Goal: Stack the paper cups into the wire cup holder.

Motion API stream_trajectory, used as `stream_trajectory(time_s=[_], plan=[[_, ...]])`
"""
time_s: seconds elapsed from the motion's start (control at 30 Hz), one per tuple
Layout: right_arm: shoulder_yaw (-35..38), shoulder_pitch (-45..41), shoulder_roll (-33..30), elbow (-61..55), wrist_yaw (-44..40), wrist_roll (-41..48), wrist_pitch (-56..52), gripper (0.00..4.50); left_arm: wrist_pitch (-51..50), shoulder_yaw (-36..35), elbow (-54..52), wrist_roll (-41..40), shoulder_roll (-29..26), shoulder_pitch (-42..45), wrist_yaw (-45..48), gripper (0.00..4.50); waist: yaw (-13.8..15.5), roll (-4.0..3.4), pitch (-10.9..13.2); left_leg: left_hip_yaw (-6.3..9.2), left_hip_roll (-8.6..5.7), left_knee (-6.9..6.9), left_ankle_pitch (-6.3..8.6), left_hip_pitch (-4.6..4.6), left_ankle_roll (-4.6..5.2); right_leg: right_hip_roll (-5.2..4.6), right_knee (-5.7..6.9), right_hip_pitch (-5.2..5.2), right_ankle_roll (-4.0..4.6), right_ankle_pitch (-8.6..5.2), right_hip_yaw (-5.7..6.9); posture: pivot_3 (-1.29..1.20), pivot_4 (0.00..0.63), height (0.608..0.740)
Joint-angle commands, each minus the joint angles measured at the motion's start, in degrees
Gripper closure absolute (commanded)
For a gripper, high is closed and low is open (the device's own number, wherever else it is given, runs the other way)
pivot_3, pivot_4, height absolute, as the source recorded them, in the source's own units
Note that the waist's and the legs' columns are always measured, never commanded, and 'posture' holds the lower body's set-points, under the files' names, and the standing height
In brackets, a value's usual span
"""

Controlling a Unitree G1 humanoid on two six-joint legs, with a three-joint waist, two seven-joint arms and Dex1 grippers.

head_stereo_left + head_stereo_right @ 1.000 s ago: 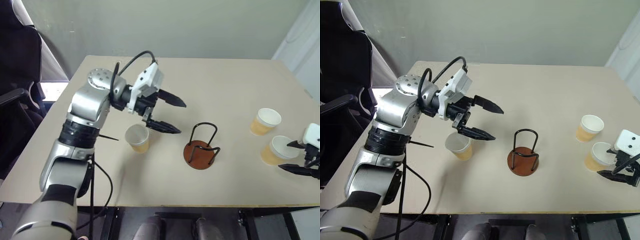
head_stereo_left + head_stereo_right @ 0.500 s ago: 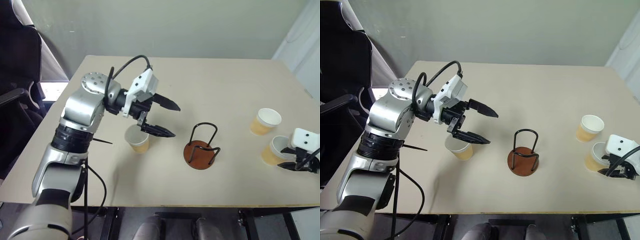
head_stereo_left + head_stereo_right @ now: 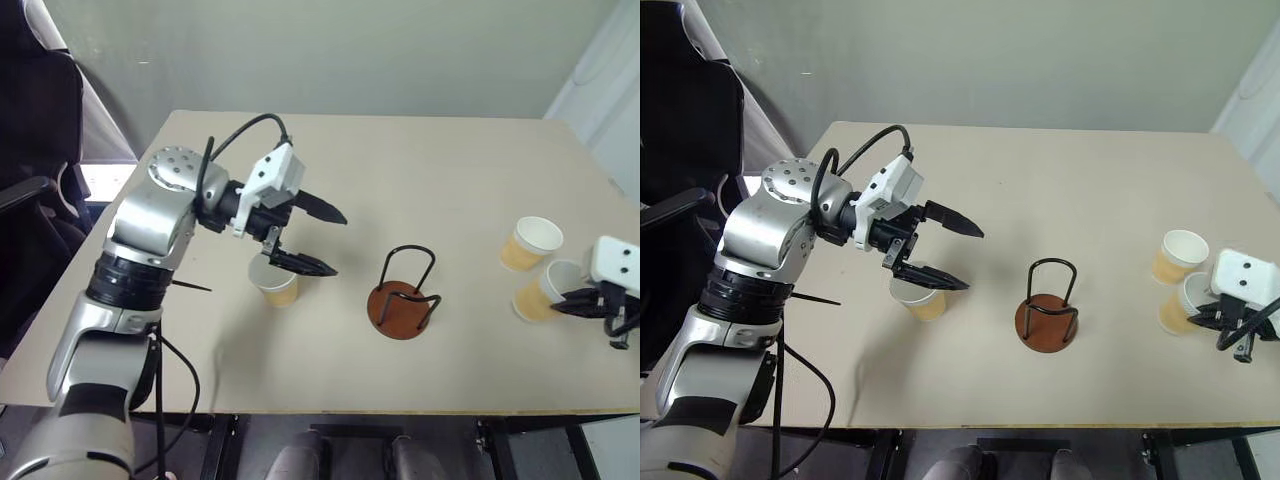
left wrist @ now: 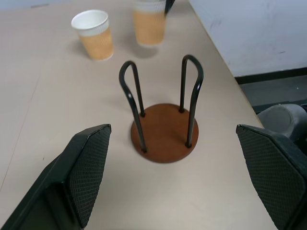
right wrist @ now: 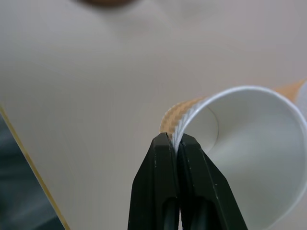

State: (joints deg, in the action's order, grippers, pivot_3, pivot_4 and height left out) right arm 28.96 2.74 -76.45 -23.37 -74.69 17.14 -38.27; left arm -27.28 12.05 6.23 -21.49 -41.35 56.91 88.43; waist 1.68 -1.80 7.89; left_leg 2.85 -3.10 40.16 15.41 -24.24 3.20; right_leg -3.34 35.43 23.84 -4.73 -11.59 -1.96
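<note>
my right gripper (image 5: 178, 141): pinched on rim of cup (image 3: 540, 298), which tilts | holder (image 3: 402, 296): near the middle, loops upright, top open, nearer my right gripper's cup | my left gripper (image 3: 320, 240): wide, empty, above another cup (image 3: 275, 281)

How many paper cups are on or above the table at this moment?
3. One cup stands under the open left gripper. One stands near the table's right edge. One is pinched at its rim by the right gripper, tilted. None is in the wire holder.
</note>
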Motion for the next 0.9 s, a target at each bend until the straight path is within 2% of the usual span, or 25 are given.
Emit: stream_trajectory(time_s=[0.03,0.17,0.23,0.4,0.57,0.77,0.9], plan=[[5.4,-6.38,-2.2,-5.21,0.34,6.43,-5.69,4.47,1.02,-1.72,-0.12,-0.32,-0.85,0.14,0.43,0.0,-0.06,0.0,0.0,0.0,0.0,0.0,0.0,0.0,0.0,0.0,0.0,0.0,0.0,0.0,0.0,0.0,0.15,0.74],[-0.77,-23.21,-5.59,-9.8,4.98,18.74,-10.03,4.47,1.01,-1.52,0.62,-0.5,-0.95,1.1,1.37,0.0,-0.59,-0.18,-0.01,-0.14,-0.03,-0.09,-0.01,-0.02,-0.02,0.01,0.13,0.19,0.02,-0.02,-0.12,0.0,0.15,0.74],[-3.93,-27.28,-6.21,-10.12,6.53,21.0,-10.85,4.47,1.14,-1.43,0.82,-0.42,-0.88,1.41,1.52,0.0,-0.53,0.2,-0.08,0.0,0.14,-0.12,0.03,0.04,-0.11,0.12,0.08,0.09,0.19,-0.14,0.02,0.0,0.15,0.74],[-14.48,-38.38,-5.19,-10.35,9.2,24.98,-11.13,4.47,1.13,-1.24,1.64,-0.34,-0.42,2.4,1.71,0.0,-0.28,0.17,-0.03,0.07,0.09,-0.07,0.09,-0.07,-0.11,0.07,-0.08,0.15,0.11,-0.14,0.03,0.0,0.15,0.74],[-20.97,-43.14,-1.43,-12.99,11.07,28.06,-14.02,4.47,1.11,-1.11,1.68,-0.28,-0.12,2.37,1.66,0.0,-0.29,0.17,-0.03,0.17,0.12,-0.1,0.1,-0.13,-0.09,0.11,-0.16,0.17,0.07,-0.19,0.08,0.0,0.15,0.74],[-23.93,-46.01,-1.33,-14.87,9.71,29.94,-15.7,4.47,1.0,-1.05,1.53,-0.25,-0.2,2.25,1.79,0.0,-0.23,0.18,-0.04,0.2,0.11,-0.1,0.1,-0.23,-0.08,0.1,-0.25,0.21,0.06,-0.2,0.09,0.0,0.15,0.74],[-26.82,-47.74,-1.63,-16.62,9.22,27.83,-14.82,4.47,0.97,-1.06,1.34,-0.3,-0.12,2.11,1.7,0.0,-0.27,0.18,-0.04,0.21,0.12,-0.11,0.1,-0.22,-0.08,0.1,-0.24,0.2,0.07,-0.2,0.1,0.0,0.15,0.74]])
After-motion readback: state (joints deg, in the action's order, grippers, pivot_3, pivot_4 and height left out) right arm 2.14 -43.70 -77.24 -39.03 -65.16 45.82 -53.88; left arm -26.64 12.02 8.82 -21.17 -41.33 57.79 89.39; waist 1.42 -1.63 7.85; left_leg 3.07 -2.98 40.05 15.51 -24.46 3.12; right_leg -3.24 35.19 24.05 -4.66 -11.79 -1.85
